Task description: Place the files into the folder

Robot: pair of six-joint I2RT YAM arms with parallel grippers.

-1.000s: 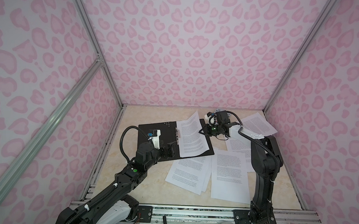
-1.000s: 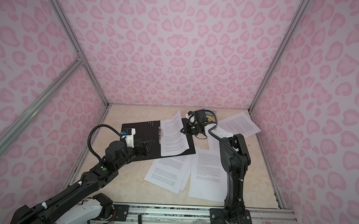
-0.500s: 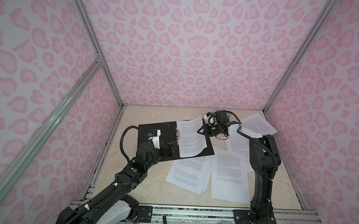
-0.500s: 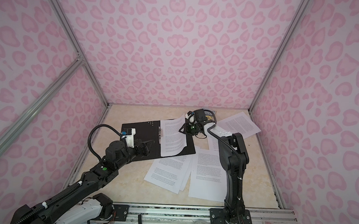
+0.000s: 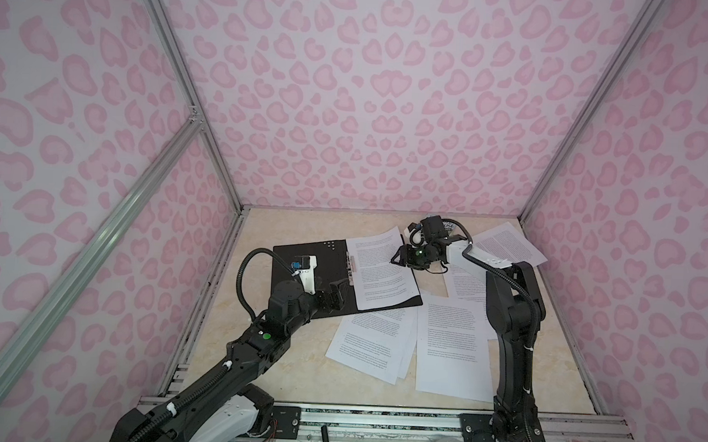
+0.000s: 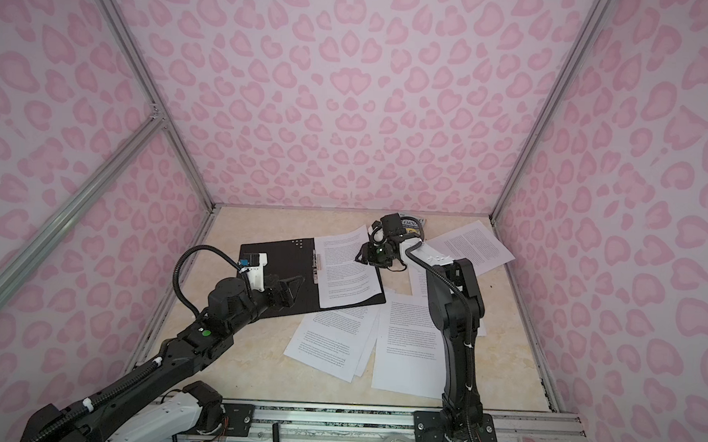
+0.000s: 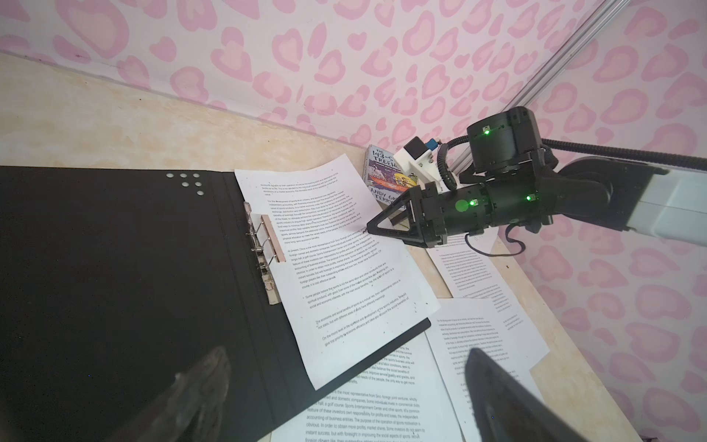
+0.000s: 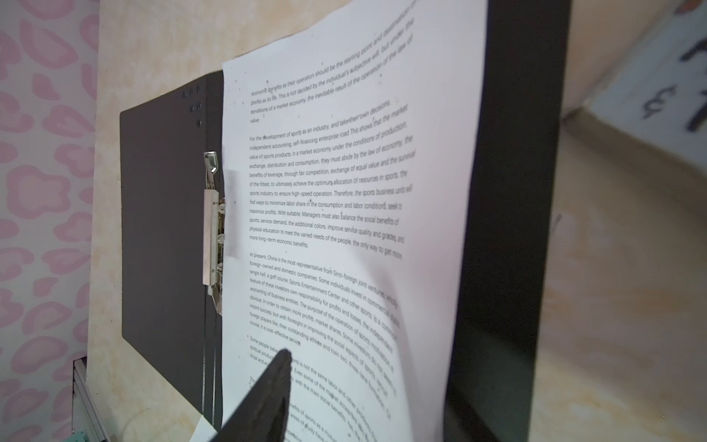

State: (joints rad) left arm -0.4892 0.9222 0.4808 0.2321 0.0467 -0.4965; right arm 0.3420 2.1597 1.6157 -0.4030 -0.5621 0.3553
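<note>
Step in hand: judged to be letting go of one sheet just laid in the folder (image 5: 308, 265); most files are not yet filed.
Folder: lies open and flat on the table (image 5: 294, 372), black inside up, spine clip (image 7: 264, 245) along the middle fold.
Sheet in folder (image 7: 344, 268): on the half nearer the right arm, long edge against the clip. It sits slightly skewed, its far end overhanging the folder's far edge.
Right gripper (image 7: 369, 229): at the sheet's outer edge, jaws parted, nothing pinched as far as the left wrist view shows. One finger (image 8: 267, 390) hovers low over the print.
Left gripper (image 7: 344, 390): spread wide and empty, above the folder's near edge.
Remaining files: a fanned stack (image 5: 373, 343) and a single sheet (image 5: 453, 352) just beside the folder. Another (image 5: 465, 284) lies under the right arm, and one (image 5: 509, 244) sits by the far corner.
Book (image 7: 386, 176): behind the right gripper, not part of the job.
Technique: lift the fingers clear before pulling away, so the tip does not drag the sheet off the clip. Square the skew before adding more.
Materials: thin white paper, limp, its outer edge bowing upward. The folder is a stiff matte board with round dots (image 7: 187, 181) at the far edge near the middle fold and a bright metal clip.
Risk: the flat sheets offer no edge to pinch.
</note>
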